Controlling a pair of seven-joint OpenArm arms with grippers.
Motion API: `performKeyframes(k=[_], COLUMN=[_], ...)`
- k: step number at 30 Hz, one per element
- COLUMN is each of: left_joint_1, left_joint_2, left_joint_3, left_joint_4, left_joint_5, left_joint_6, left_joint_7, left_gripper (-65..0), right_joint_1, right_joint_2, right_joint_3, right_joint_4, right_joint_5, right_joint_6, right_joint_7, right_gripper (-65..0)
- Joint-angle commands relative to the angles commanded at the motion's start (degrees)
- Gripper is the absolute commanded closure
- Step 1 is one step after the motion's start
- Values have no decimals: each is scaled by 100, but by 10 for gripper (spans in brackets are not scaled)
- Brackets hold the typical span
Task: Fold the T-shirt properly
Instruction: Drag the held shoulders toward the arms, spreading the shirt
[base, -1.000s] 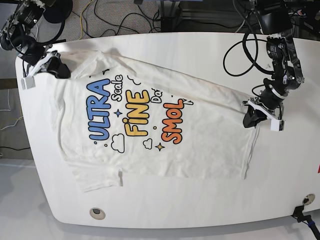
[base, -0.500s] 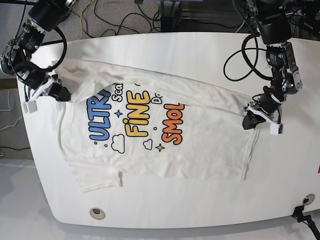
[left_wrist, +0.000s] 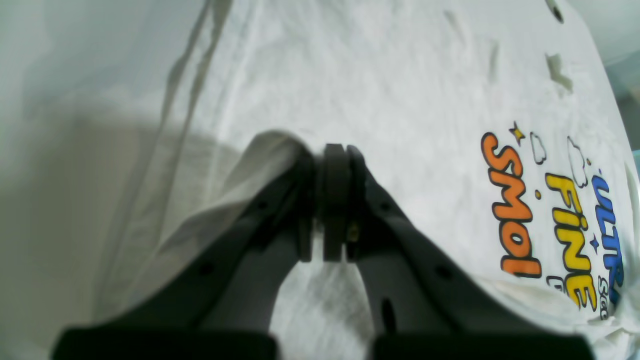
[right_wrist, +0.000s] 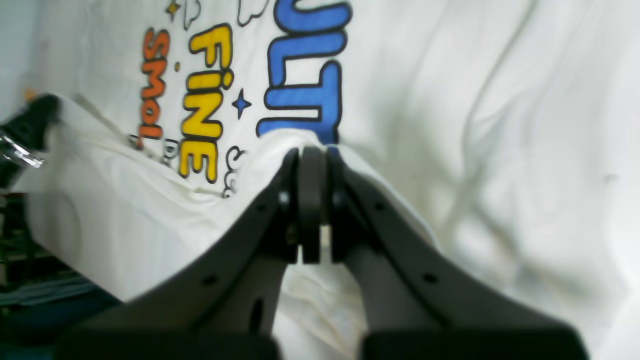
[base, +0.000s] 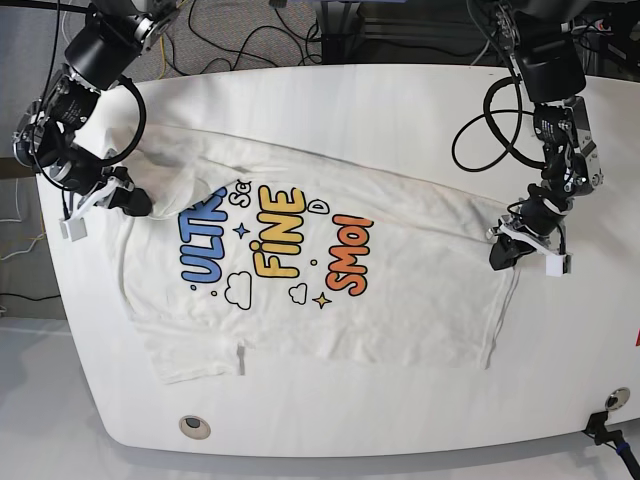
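"Where does the T-shirt lie?"

"Across the middle of the base view, on the white tabletop, print facing up. Its long axis runs roughly left to right across the frame, with a sleeve spread at lower left."

"And the grippers?"

"The left gripper is at the right end of the cloth, and the right gripper is at the left end, up near the ULTRA lettering. Each has its fingers drawn together on a pinch of fabric; both wrist views show cloth bunched at the tips."

"So which arm is nearer?"

"Neither has the edge, I'd say: each holds its own end of the same flap. That flap slants from upper left down to the right gripper's opposite number, and it covers the ends of the printed words."

"What does the next move turn on, then?"

"The bulk of the shirt lies below both grippers in the base view, so I judge the fold wants to travel toward the bottom of the frame, crossing the long axis. The left gripper sits somewhat lower in the frame, so the two may need evening up, or the flap could land skewed."
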Motion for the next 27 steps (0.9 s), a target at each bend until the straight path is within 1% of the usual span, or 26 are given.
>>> performKeyframes(k=[6, 8, 10, 12, 13, 15, 19, 25, 27], left_joint_1=[-18, -18, -26, -114, -123, -132, -264, -273, -273], left_joint_2=[0, 0, -9, -18, -18, -114, -132, -141, -246], left_joint_3=[0, 0, -18, -35, -44, -149, -167, -185, -193], left_joint_4=[-18, -123, -229, -325, -378, -475, -651, -651, -651], left_joint_5=[0, 0, 0, 0, 0, 0, -9, 0, 0], left_joint_6=[18, 18, 18, 18, 18, 18, 0, 0, 18], left_joint_7=[-352, -457, -501, -501, -510, -510, -510, -510, -510], left_gripper=[0, 0, 0, 0, 0, 0, 0, -5, -148], right_joint_1=[299, 325, 387, 396, 396, 466, 554, 563, 563], right_joint_2=[9, 114, 176, 334, 369, 396, 492, 492, 492], right_joint_3=[0, -18, -229, -440, -475, -475, -484, -484, -484], right_joint_4=[-440, -571, -615, -642, -730, -949, -1301, -1319, -1319], right_joint_5=[-18, -18, -18, -18, -18, -18, -18, -18, -26], right_joint_6=[-9, -9, -9, -9, -9, -9, -9, -9, -9], right_joint_7=[369, 484, 668, 791, 818, 870, 897, 905, 905], right_gripper=[0, 0, 0, 0, 0, 0, 0, 0, 0])
